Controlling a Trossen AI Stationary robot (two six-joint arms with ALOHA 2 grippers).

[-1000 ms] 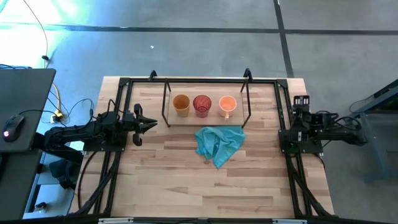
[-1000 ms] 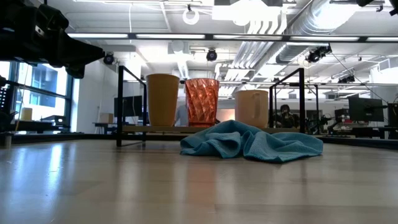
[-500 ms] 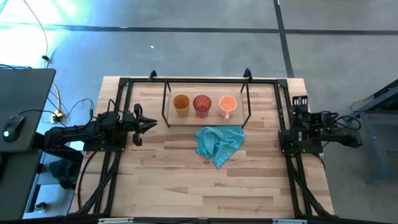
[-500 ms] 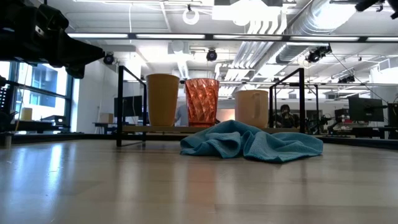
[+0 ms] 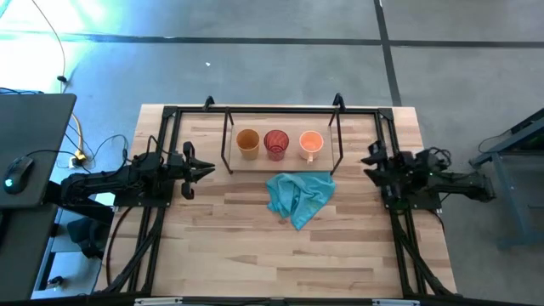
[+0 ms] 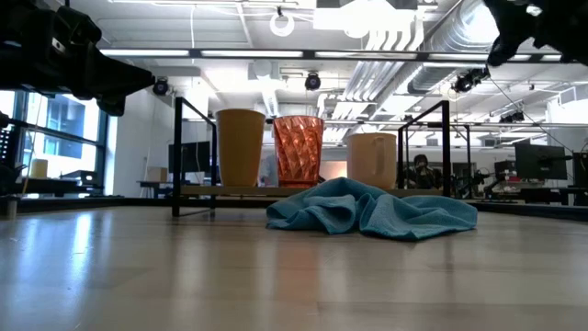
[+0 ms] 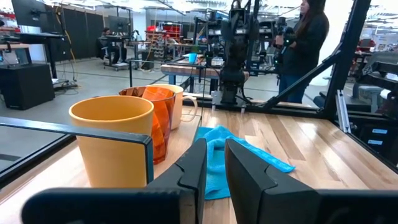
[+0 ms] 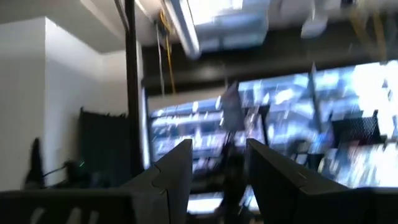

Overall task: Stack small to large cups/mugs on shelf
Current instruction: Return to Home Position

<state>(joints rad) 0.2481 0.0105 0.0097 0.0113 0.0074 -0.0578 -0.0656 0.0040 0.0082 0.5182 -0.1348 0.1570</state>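
Left gripper [image 5: 204, 168], jaws barely parted and empty, waits beside the shelf [image 5: 255, 162], where the amber-brown cup [image 5: 247, 142], red ribbed cup [image 5: 276, 143] and orange mug [image 5: 311, 143] stand in a row. The right gripper [image 5: 371, 163], open and empty, is coming down and inward from its home side.

Three cups in one row, far on the table: one amber-brown cup [image 5: 247, 142] at the left, one red ribbed cup [image 5: 276, 144] in the middle, one light orange mug [image 5: 311, 143] with a handle at the right. One shelf [image 5: 255, 163] under all three. One teal cloth [image 5: 297, 197], just near of the shelf. One wooden table [image 5: 255, 255]. Two arms with two grippers: left gripper [image 5: 208, 170] at the left side, right gripper [image 5: 371, 161] at the right side. One person [image 7: 308, 37] standing beyond the table; perhaps more figures deeper in the room, too small to count.
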